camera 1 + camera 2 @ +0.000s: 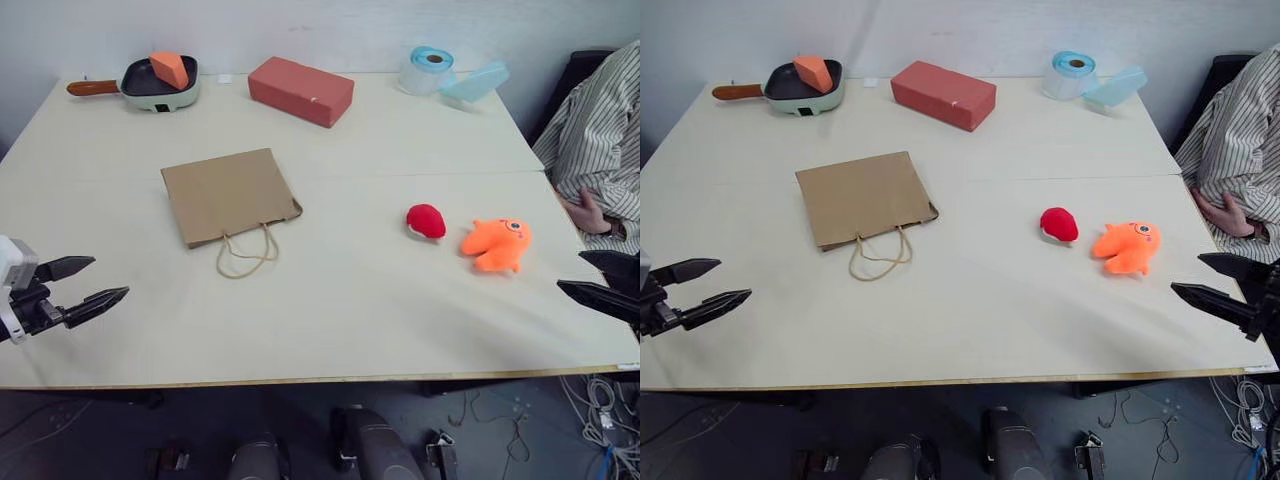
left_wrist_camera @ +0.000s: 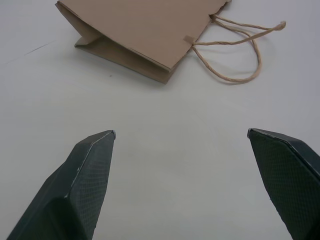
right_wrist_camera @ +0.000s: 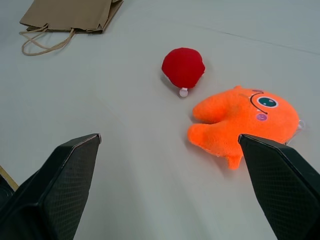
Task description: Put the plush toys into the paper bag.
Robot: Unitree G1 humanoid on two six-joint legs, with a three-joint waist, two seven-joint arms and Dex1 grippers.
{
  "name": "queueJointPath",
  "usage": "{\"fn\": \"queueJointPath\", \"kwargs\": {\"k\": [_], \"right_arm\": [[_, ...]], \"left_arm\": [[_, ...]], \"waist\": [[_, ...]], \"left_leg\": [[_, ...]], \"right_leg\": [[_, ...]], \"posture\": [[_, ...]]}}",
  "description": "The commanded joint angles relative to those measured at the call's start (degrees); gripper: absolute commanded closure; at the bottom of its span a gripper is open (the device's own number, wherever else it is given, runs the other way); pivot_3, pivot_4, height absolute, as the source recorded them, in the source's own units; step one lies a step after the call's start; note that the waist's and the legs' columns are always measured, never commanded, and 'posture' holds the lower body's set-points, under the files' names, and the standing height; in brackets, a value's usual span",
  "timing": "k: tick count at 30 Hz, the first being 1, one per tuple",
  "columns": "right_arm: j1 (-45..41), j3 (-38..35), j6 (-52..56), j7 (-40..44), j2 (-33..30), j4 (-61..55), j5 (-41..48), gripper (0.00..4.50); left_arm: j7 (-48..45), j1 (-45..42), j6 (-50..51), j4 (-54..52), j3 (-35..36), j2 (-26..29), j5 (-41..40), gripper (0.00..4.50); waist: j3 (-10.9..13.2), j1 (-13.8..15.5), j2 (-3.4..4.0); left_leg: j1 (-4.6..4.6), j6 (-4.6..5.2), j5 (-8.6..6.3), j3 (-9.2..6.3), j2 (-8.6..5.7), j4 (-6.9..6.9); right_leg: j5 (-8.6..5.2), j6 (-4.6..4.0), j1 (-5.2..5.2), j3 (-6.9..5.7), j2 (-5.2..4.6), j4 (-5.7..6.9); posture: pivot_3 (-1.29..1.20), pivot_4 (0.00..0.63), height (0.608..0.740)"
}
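okay, i'm looking down over the cream tabletop point(image 1: 350, 320), both arms parked wide. my left gripper point(image 1: 96, 282) hangs at the table's eight o'clock with its black fingers spread apart, holding nothing; my right gripper point(image 1: 598, 278) sits at four o'clock, fingers equally wide and empty

the flat brown kraft paper bag point(image 1: 228, 194) lies on its side a little toward ten o'clock from the table's centre, mouth and twisted tan cord handles point(image 1: 245, 256) facing me. the small round red plush with the white patch point(image 1: 426, 220) rests toward three o'clock from centre, and the bright orange octopus-like plush with eyes and stubby limbs point(image 1: 497, 243) lies just beside it, further out toward the right edge, close ahead of my right fingers

my read: both toys look light and squashy, so a pinch across the body should hold; the orange one's fat head seems the safest place, the limbs would likely flop. the bag is thin, collapsed and probably slides, so i reckon the mouth needs lifting by its upper lip or a handle first

along the far edge: a green pan with an orange wedge block point(image 1: 160, 82), a red brick-shaped box point(image 1: 301, 90), a blue tape roll point(image 1: 428, 69). none block the route. a person in a striped shirt point(image 1: 600, 135) sits at the right edge, hand near the orange plush, so i'd watch that
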Motion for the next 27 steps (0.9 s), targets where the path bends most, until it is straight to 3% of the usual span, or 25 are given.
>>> {"fn": "queueJointPath", "kwargs": {"k": [1,17,24,27], "right_arm": [[-0.5,-1.0,-1.0,-0.4,0.3,-1.2,-0.2,0.0],[-1.9,-2.5,-1.3,-3.7,1.7,-5.2,0.9,0.0],[-4.4,3.6,6.4,-7.8,4.1,-25.1,12.6,0.0],[-5.9,9.1,5.7,-10.1,5.0,-31.5,12.8,0.0]], "left_arm": [[-0.6,0.4,-2.0,0.0,1.3,0.5,0.7,0.06],[-0.8,-4.1,-5.6,2.1,-4.9,0.8,3.9,0.06],[-7.3,-17.8,-9.6,1.6,-19.9,0.7,6.7,0.06],[-9.5,-27.2,-13.8,5.6,-28.5,-1.1,11.6,0.06]], "waist": [[0.0,0.0,0.0],[0.0,0.1,0.01],[0.0,0.2,0.06],[0.0,0.3,0.04]], "left_leg": [[0.01,0.0,0.0,0.0,0.0,-0.01],[-0.01,0.0,0.0,0.01,-0.01,0.05],[-0.01,-0.04,0.02,0.0,-0.01,0.2],[-0.02,-0.05,0.03,-0.01,-0.02,0.24]], "right_leg": [[0.0,0.0,0.0,0.0,0.0,0.0],[0.0,0.0,0.0,-0.01,-0.01,0.03],[0.0,0.0,0.0,-0.02,-0.01,0.27],[0.0,0.0,-0.01,-0.04,0.0,0.29]], "posture": [[0.0,0.15,0.74],[0.0,0.15,0.74],[0.0,0.15,0.74],[0.0,0.15,0.74]]}}
